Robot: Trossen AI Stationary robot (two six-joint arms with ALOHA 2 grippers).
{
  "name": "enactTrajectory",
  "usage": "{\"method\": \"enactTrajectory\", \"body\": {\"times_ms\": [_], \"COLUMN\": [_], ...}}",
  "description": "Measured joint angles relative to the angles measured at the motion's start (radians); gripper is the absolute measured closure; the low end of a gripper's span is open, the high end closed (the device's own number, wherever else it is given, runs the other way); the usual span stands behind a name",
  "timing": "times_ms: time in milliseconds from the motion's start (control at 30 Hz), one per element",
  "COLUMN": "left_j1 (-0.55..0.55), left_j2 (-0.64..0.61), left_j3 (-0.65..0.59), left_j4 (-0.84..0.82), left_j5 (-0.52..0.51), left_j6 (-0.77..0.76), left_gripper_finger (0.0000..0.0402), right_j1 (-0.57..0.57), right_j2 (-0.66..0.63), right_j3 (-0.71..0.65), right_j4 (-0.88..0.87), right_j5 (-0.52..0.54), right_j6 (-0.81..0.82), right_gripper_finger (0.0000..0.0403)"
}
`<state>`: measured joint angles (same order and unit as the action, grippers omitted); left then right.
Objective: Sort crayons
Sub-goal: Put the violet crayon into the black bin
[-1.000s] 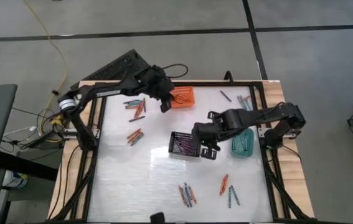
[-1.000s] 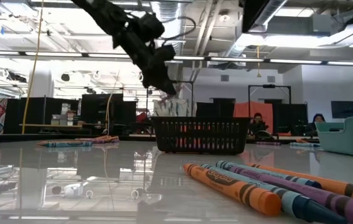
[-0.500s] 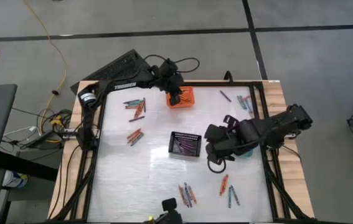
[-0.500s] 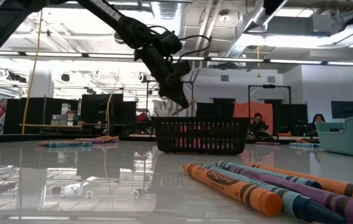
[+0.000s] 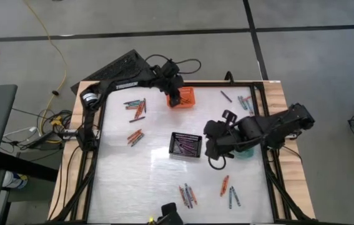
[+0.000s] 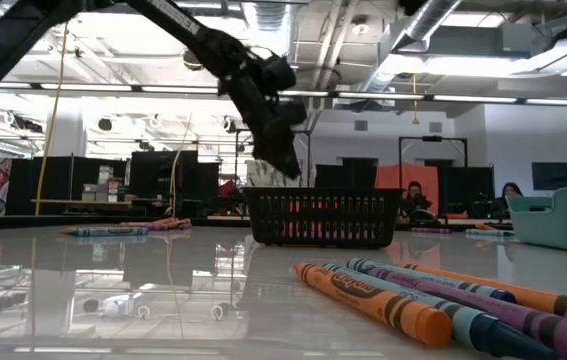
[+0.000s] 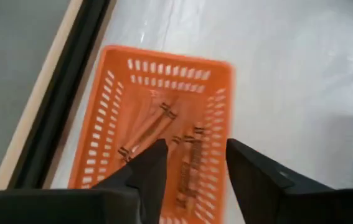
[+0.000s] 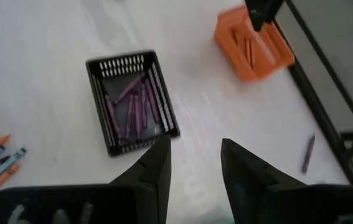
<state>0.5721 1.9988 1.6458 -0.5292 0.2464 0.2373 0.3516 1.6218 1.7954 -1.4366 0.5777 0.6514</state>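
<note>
My left gripper (image 5: 175,97) hangs open over the orange basket (image 5: 183,97) at the table's far edge. Nothing is between its fingers in the left wrist view (image 7: 195,152), and orange crayons (image 7: 164,127) lie in the basket below. My right gripper (image 5: 209,149) stands open and empty (image 8: 195,149) just right of the black basket (image 5: 185,145), which holds purple crayons (image 8: 129,106). My right arm partly hides the teal basket (image 5: 246,149). Loose crayons lie on the table in groups at the far left (image 5: 136,106), left (image 5: 135,135), near middle (image 5: 186,195) and far right (image 5: 245,102).
Another small group of crayons (image 5: 228,190) lies near the front right, and a single purple one (image 5: 225,95) at the far edge. Black frame rails (image 5: 95,150) run along the table's sides. A large black object sits beyond the far left corner. Bare white tabletop (image 5: 145,181) lies at the near left.
My left gripper has moved from just left of the orange basket toward the table's right and far edge, and is still moving over the basket. My right gripper has risen, staying just right of the black basket.
</note>
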Motion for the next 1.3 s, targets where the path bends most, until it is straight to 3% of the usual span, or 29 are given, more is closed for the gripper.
{"method": "enactTrajectory", "body": {"times_ms": [200, 467, 800, 1067, 1300], "left_j1": [-0.045, -0.153, -0.326, -0.534, -0.705], "left_j2": [-0.145, -0.435, -0.751, -0.844, -0.836], "left_j3": [0.0, 0.0, 0.0, 0.0, -0.012], "left_j4": [-0.151, -0.389, -0.592, -0.675, -0.748], "left_j5": [-0.029, -0.208, -0.365, -0.605, -0.73], "left_j6": [0.014, 0.02, -0.211, -0.414, -0.543], "left_gripper_finger": [0.0231, 0.0231, 0.0231, 0.0231, 0.0231], "right_j1": [-0.09, -0.234, -0.389, -0.457, -0.494], "right_j2": [0.0, 0.002, 0.109, 0.222, 0.303], "right_j3": [0.0, 0.0, 0.0, -0.001, 0.0], "right_j4": [0.13, 0.34, 0.66, 0.823, 0.911], "right_j5": [-0.045, -0.195, -0.546, -0.835, -0.898], "right_j6": [-0.234, -0.572, -0.856, -0.907, -0.952], "right_gripper_finger": [0.0271, 0.0271, 0.0271, 0.0271, 0.0271]}}
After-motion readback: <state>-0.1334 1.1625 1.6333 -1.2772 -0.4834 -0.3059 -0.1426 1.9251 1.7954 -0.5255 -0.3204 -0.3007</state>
